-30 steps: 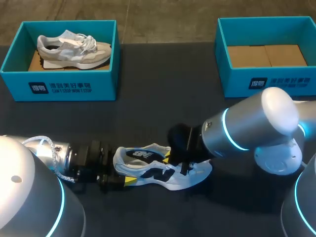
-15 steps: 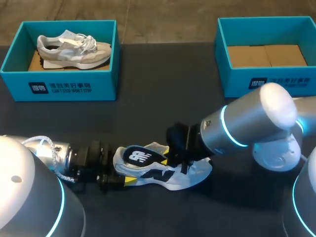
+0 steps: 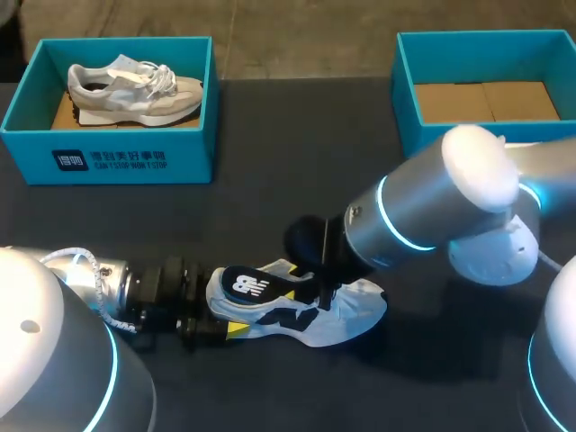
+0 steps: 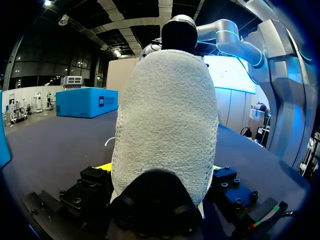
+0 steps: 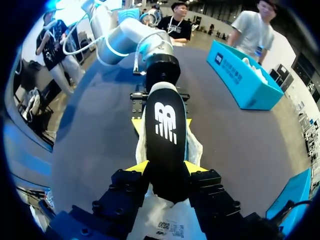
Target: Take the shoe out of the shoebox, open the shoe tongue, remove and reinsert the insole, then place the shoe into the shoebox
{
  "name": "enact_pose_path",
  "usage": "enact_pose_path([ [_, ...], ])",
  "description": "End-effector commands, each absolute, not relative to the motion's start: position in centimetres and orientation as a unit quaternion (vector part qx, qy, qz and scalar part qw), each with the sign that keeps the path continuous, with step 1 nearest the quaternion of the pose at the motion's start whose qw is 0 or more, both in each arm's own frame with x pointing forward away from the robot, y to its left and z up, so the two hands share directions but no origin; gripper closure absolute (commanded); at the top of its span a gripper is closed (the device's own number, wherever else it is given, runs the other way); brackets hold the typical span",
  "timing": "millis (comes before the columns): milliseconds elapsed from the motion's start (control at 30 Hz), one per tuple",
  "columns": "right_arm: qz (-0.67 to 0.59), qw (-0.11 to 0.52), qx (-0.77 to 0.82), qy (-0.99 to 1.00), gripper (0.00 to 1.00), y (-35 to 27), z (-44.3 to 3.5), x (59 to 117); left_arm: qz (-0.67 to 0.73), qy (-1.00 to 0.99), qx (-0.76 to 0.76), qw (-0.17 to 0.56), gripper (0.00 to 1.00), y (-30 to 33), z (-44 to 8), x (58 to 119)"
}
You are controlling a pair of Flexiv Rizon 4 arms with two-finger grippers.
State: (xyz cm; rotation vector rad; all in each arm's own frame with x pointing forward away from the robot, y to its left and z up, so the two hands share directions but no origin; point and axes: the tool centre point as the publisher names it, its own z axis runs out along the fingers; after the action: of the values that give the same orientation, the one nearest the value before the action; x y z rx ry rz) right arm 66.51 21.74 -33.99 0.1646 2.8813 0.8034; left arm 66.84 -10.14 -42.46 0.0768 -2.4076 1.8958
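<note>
- On the table (image 3: 270, 171), near middle, head view: left pincer (image 3: 205, 317) grips the shoe (image 3: 346, 317) by its heel; right pincer (image 3: 315, 286) has let go of the raised insole (image 3: 245, 286).
- Left wrist view: heel wedged tight between jaws.
- Right wrist view: jaws part open by insole. Looks like the insertion step; next, move the right pincer clear.

Desk (image 3: 270, 180): dark grey matte top, evenly lit. It spreads under the left tool (image 3: 216, 312) and the right tool (image 3: 315, 286), and well ahead of both.
</note>
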Motion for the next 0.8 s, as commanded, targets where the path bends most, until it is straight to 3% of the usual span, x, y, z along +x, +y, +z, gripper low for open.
enact_pose_path([
  [33, 0.232, 0.072, 0.048, 0.969, 0.58, 22.3, -33.1, 66.2, 0.617, -0.785, 0.026, 0.038, 1.0, -10.2, -43.1, 66.9],
  [800, 0.123, 0.069, 0.048, 0.989, 0.61, 24.2, -34.5, 66.4, 0.617, -0.785, 0.026, 0.038, 1.0, -10.2, -43.1, 66.9],
])
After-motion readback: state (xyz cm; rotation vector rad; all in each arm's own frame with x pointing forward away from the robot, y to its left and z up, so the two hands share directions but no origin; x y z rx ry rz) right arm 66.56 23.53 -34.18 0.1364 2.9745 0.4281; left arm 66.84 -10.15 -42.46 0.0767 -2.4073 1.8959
